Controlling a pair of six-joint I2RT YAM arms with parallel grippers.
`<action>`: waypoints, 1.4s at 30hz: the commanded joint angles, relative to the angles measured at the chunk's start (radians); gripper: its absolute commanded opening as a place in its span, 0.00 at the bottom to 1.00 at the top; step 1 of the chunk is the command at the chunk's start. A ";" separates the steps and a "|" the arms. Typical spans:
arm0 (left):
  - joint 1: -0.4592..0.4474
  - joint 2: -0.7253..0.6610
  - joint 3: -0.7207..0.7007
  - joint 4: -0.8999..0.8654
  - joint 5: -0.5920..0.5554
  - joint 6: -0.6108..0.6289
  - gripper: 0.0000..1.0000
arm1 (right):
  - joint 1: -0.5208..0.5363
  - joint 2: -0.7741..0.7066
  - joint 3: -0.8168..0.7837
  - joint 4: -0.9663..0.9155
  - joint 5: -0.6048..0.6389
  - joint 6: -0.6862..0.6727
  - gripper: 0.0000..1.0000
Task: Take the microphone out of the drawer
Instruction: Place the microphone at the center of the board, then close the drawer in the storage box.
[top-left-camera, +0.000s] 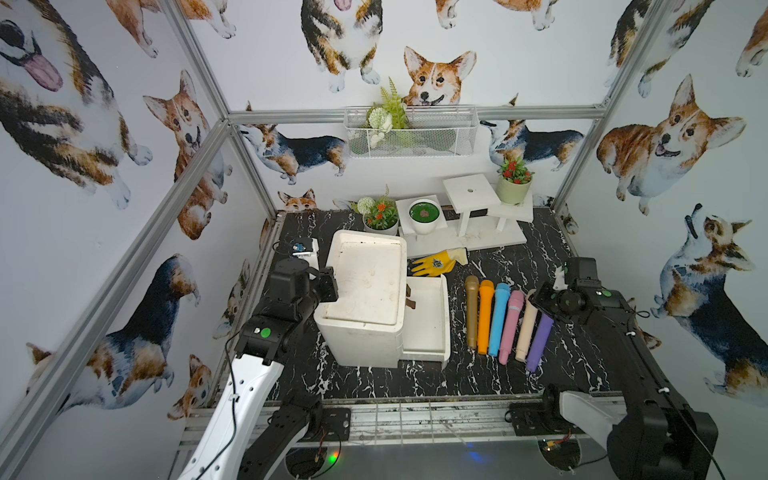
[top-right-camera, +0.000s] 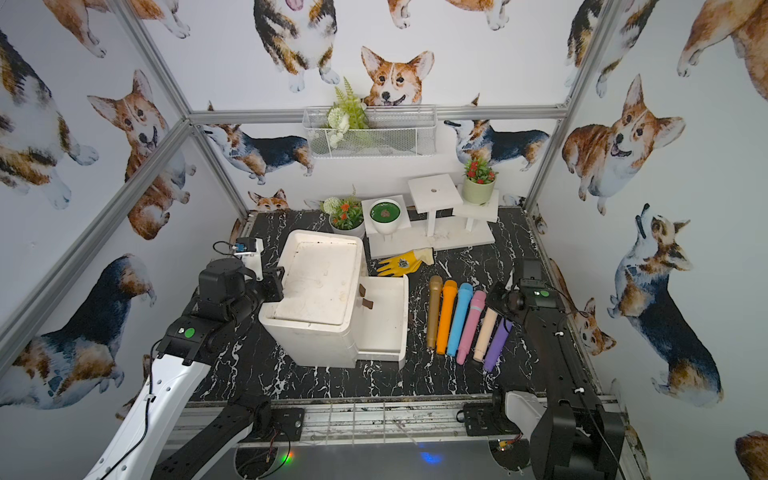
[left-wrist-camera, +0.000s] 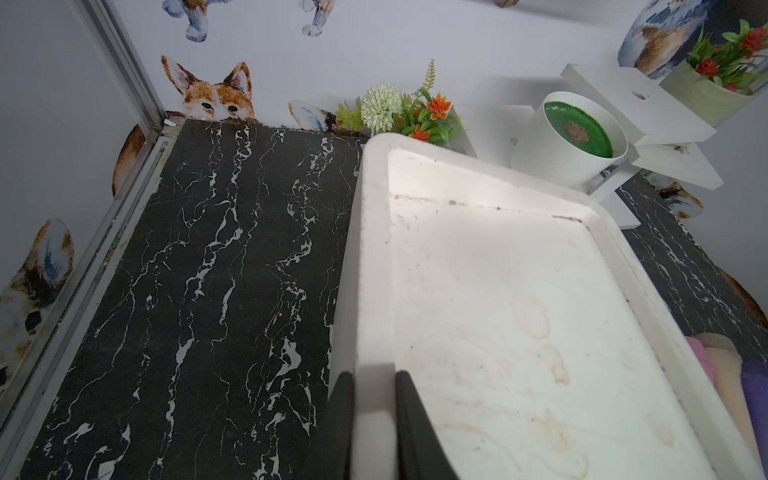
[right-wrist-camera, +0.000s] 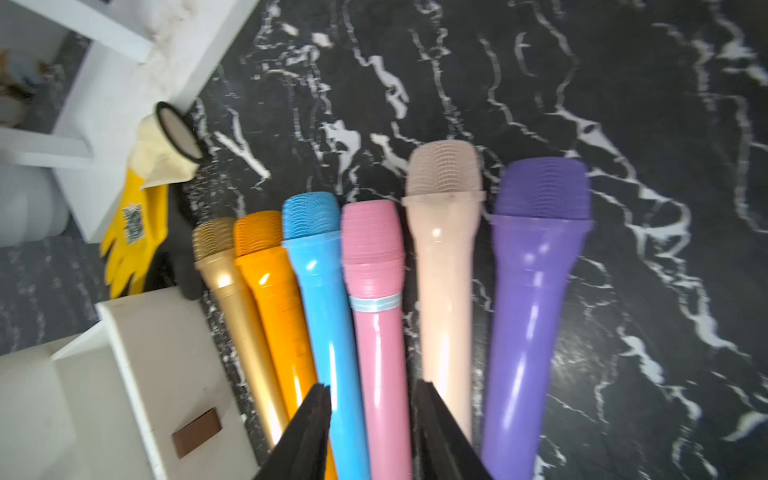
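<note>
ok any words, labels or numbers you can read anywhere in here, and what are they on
No text can be read in any view.
yellow glove: it has a small printed patch, but it's too small and blurred to read.

Drawer (top-left-camera: 426, 322) pulled open from white cabinet (top-left-camera: 365, 286); six microphones (top-left-camera: 511, 324) in row just beside.

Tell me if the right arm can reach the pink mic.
Likely yes: the right gripper hangs open close to the pink mic, nothing covering it; blue mic and beige mic crowd its sides.
</note>
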 joint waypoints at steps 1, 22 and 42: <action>-0.001 0.012 -0.012 -0.190 0.038 -0.006 0.00 | 0.108 -0.016 -0.011 0.118 -0.075 0.098 0.26; -0.001 0.017 -0.010 -0.199 0.046 0.001 0.00 | 0.569 0.204 -0.069 0.416 0.007 0.297 0.00; -0.001 0.012 -0.024 -0.194 0.046 -0.006 0.00 | 0.757 0.428 0.020 0.551 -0.043 0.348 0.00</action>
